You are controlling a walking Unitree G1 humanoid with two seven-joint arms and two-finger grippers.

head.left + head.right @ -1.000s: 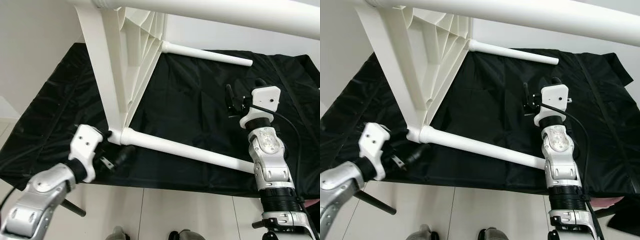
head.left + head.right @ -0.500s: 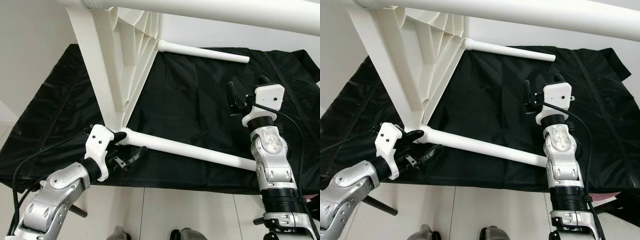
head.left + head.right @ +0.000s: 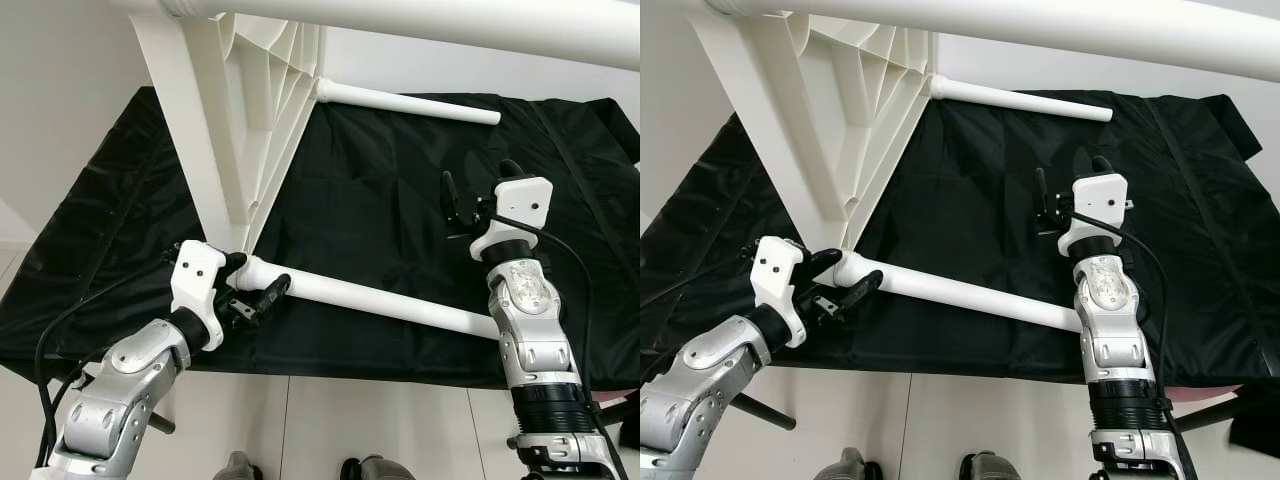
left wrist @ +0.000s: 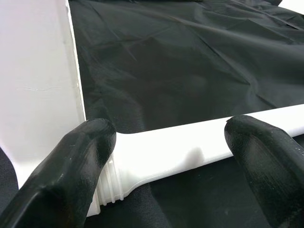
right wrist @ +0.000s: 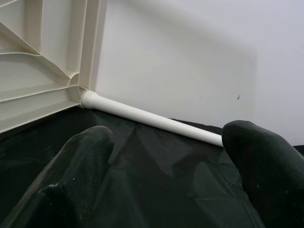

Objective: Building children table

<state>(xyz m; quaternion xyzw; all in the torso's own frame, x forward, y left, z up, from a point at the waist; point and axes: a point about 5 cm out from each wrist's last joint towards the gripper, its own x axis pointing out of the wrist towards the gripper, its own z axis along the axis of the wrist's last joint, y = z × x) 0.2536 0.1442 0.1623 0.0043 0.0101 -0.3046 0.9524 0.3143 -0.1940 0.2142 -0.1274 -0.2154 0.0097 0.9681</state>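
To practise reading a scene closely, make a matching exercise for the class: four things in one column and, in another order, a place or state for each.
Column one:
1. left pincer
2. right pincer
3. near table leg
4. far table leg

Column two:
A. open, above the black cloth, holding nothing
B. joins the tabletop by the wall
C. fingers apart around the threaded end of a leg
D. lies across the cloth's front edge

Pairs: 1-C, 2-A, 3-D, 4-B

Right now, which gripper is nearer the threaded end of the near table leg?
Left. The left gripper straddles the near leg at its threaded end; the right gripper hovers above the black cloth, away from it.
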